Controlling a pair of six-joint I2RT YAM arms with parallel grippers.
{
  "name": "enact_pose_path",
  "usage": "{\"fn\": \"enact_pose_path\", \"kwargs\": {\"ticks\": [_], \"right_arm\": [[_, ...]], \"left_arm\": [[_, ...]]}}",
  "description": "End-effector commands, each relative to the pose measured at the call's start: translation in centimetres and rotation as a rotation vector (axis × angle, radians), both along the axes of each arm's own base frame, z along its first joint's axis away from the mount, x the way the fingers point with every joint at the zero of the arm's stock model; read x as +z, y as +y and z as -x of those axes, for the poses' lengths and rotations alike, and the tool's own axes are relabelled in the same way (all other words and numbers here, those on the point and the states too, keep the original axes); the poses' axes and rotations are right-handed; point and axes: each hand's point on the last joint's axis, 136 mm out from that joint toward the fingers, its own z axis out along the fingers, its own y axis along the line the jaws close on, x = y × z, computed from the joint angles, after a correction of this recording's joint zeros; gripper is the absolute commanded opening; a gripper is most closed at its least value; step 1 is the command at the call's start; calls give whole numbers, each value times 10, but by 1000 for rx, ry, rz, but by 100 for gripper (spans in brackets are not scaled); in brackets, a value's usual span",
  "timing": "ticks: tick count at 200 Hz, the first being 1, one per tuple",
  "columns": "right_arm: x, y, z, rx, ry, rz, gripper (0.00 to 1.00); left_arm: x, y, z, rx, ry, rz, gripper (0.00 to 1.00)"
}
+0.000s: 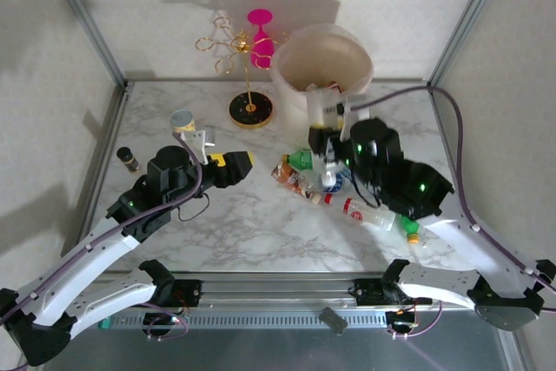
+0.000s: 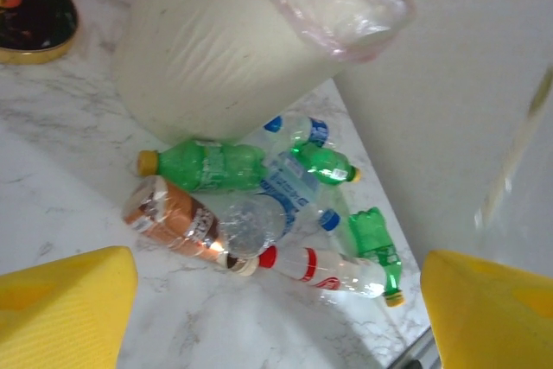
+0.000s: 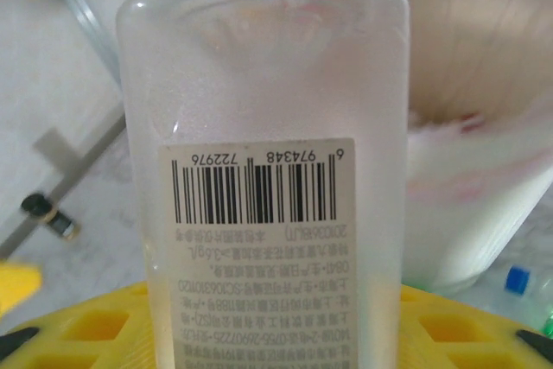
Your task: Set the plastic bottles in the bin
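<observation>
Holding a frosted plastic bottle (image 3: 259,127) with the right fingers (image 3: 86,330) clamped on the near part of its body, clear of the worktop (image 1: 252,223) and just beside the bin (image 1: 287,84); judged to be staged for tipping over the rim. Long axis across the fingers, blunt end up, barcode label inverted in the wrist view, cap end hidden. Left fingers (image 2: 60,308) spread wide and empty, aimed at the loose bottles (image 2: 259,205) heaped at the bin's foot, probably lined up for a later pick.
</observation>
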Motion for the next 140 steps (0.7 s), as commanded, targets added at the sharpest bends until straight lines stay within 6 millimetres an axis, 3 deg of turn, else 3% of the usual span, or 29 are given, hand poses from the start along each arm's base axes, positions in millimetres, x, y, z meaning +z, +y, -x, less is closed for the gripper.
{"fn": "enact_pose_path", "kwargs": {"ticks": [1,24,27,46,70,110,140], "right_arm": [[36,-11,-31,-50,-85,32,52],[68,-13,-63,-94,-114,7,51],[73,-20,-71,-118,-122,4,51],[86,-19,-104,-146,-139,12,51],[93,-26,-146,-177,-153,8,50],[74,-34,-211,-199,-107,-3,50],[48,-25,-242,-173,-77,17,51]], "left_arm": [[45,-19,5,-96,-87,80,85],[72,-24,-1,-107,-100,126,86],[77,-26,0,-120,-103,140,86],[96,-40,2,-195,-102,181,86],[103,-40,0,-186,-113,182,86],[89,-37,-8,-154,-100,140,86],[79,-36,-13,-142,-85,117,86]]}}
